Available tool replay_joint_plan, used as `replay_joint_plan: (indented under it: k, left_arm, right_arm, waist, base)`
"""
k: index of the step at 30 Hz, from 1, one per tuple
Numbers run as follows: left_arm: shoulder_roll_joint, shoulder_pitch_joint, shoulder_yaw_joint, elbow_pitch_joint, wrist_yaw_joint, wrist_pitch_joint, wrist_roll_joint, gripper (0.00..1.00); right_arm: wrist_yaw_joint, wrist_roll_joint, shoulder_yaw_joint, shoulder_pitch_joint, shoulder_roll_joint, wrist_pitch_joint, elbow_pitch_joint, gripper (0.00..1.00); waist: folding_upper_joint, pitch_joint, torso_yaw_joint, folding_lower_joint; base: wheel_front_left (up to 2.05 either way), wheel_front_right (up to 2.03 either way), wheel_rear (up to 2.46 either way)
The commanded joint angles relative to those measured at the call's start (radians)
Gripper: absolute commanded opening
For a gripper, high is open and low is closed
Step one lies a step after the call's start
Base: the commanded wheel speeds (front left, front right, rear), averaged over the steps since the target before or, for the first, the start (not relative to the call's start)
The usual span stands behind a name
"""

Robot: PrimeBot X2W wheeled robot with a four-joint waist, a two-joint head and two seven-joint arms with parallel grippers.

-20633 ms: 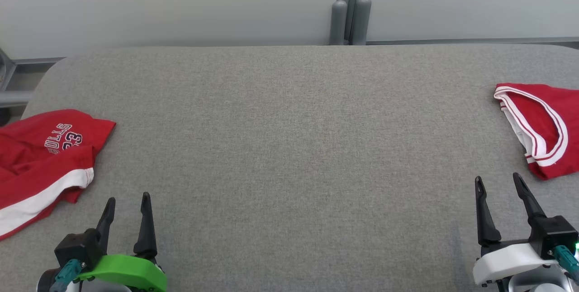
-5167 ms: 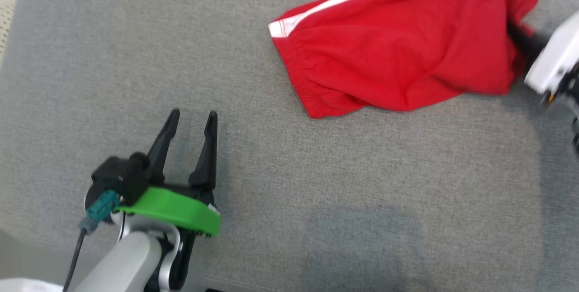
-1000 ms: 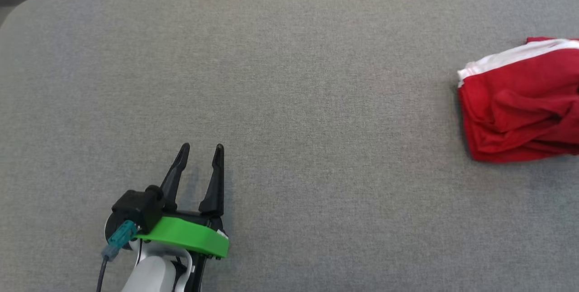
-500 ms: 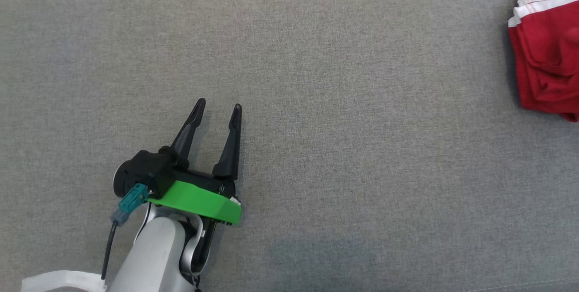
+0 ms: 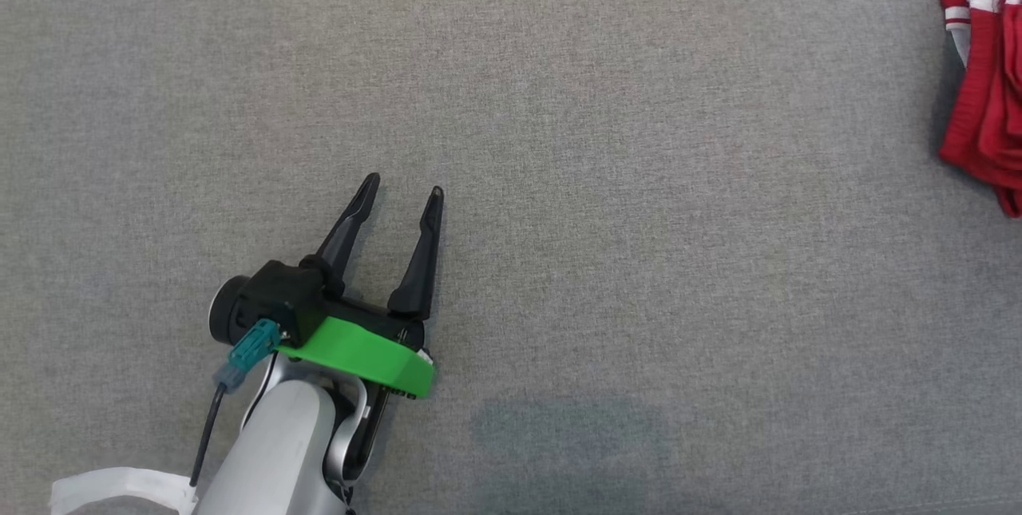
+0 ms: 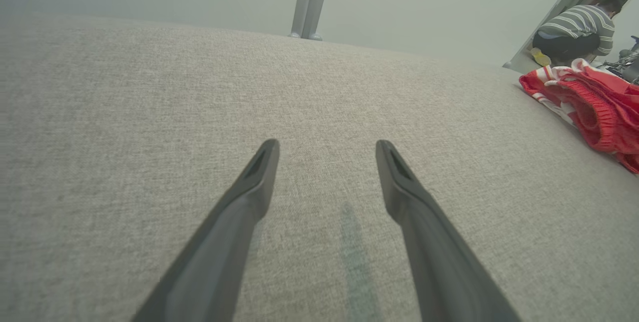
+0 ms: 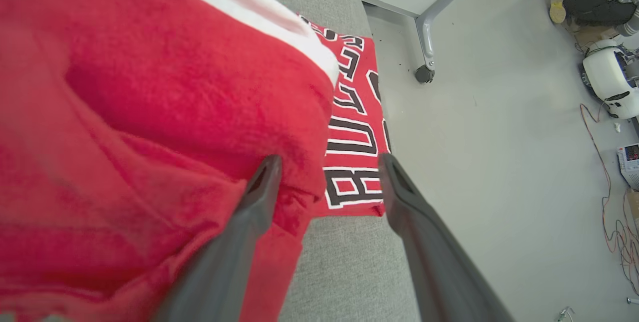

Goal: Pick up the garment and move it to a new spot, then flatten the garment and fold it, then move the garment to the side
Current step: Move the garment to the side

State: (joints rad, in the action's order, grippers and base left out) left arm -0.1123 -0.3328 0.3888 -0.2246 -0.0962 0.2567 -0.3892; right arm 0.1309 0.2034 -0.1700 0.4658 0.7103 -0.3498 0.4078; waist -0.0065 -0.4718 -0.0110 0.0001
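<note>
The garment (image 7: 150,112) is red with a white stripe and lies bunched at the grey table's right end. In the head view it is a narrow red and white heap (image 5: 986,84) at the right border. My right gripper (image 7: 329,160) hangs just over it, open, its left finger against a fold and nothing pinched between the fingers. My left gripper (image 5: 403,184) stands open above bare table at the lower left, far from the garment. In the left wrist view that gripper (image 6: 327,145) is open, with the heap (image 6: 589,97) at the far right.
A second red cloth with black and white lettering (image 7: 354,127) lies flat under the garment at the table's end. Beyond the edge are grey floor, a table leg on a caster (image 7: 424,72), a white device (image 7: 609,77) and cables. A person in a striped top (image 6: 574,32) crouches behind.
The head camera has tilted down and shifted, so the far edge of the table has left the picture. The garment now looks narrower and more bunched at the right border. My left gripper stays open.
</note>
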Motion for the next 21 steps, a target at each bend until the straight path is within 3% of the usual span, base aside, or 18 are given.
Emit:
replay_joint_plan:
  k: [1,10,21]
  left_arm:
    - [-0.011,0.012,-0.002,0.007,0.007,-0.003,0.003,1.0]
    - [-0.003,0.066,0.009,0.023,0.039,-0.01,-0.012,1.0]
    - [0.02,0.176,0.007,0.0,0.068,0.001,-0.041,1.0]
  right_arm:
    - [0.0,-0.022,-0.008,0.011,-0.007,0.014,0.012,1.0]
    - [0.0,-0.12,0.026,-0.039,-0.092,0.165,0.064,1.0]
    - [0.0,-0.113,0.06,-0.209,-0.131,0.288,-0.03,1.0]
  waist:
    - [0.0065,0.009,-0.002,-0.0001]
    - [0.0065,0.093,-0.011,-0.0001]
    - [0.0065,0.259,-0.003,-0.0001]
  base:
    - [0.0,0.0,0.0]
    - [0.0,0.0,0.0]
    - [0.0,0.0,0.0]
